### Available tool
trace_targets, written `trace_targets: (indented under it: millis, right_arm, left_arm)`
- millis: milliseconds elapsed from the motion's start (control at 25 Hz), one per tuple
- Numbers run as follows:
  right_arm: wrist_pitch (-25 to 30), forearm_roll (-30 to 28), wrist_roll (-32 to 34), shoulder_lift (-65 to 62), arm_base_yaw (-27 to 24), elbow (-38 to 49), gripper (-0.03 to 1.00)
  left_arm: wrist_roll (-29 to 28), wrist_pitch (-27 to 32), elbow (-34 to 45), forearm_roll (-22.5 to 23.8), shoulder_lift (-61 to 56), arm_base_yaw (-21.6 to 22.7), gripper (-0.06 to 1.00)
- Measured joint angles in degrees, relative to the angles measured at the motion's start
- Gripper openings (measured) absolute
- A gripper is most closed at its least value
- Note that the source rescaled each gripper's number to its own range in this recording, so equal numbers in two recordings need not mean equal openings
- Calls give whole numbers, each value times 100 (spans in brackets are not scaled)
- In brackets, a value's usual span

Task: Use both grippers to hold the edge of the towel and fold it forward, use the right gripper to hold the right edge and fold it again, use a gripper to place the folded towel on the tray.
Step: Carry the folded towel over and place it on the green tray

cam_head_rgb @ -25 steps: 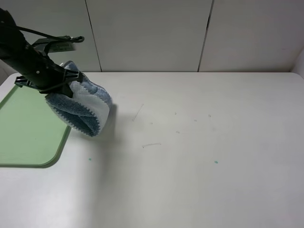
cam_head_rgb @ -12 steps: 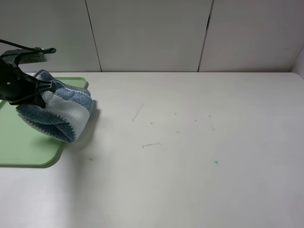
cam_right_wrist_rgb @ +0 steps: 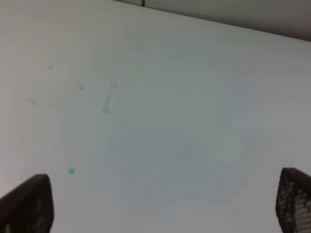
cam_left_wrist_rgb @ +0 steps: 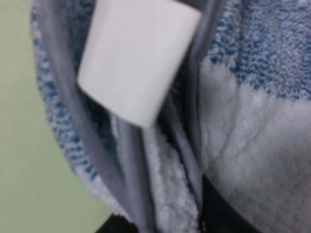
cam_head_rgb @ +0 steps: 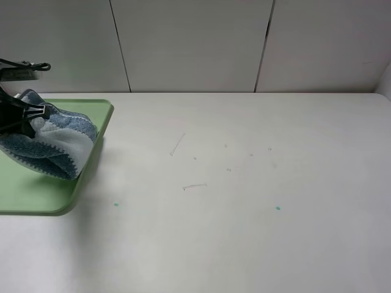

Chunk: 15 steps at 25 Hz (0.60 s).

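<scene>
Left tool (cam_head_rgb: 27, 116) is clamped on the folded towel (cam_head_rgb: 52, 143), which hangs above the tray's (cam_head_rgb: 36, 198) right part, its lower fold near or touching the tray, can't tell which. Right tool (cam_right_wrist_rgb: 155, 204) is spread wide over bare counter (cam_head_rgb: 244, 213), holding nothing. Carry the bundle further inboard, lower until the cloth rests flat, then release so no fold overhangs the rim.

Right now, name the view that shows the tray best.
The exterior high view: the tray shows its green surface, rounded corner and raised rim, with the towel over it. The left wrist view shows only a blurred green strip beside the cloth. The right wrist view shows none.
</scene>
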Motion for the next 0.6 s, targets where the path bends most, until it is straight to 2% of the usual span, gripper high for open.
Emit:
trace_targets:
  millis: [360,600]
  right_arm:
    - [0,0,0,0,0,0,100]
    - [0,0,0,0,0,0,100]
  left_arm:
    - [0,-106,100,75,0,356,11]
    - [0,-283,311,80,0,395,11]
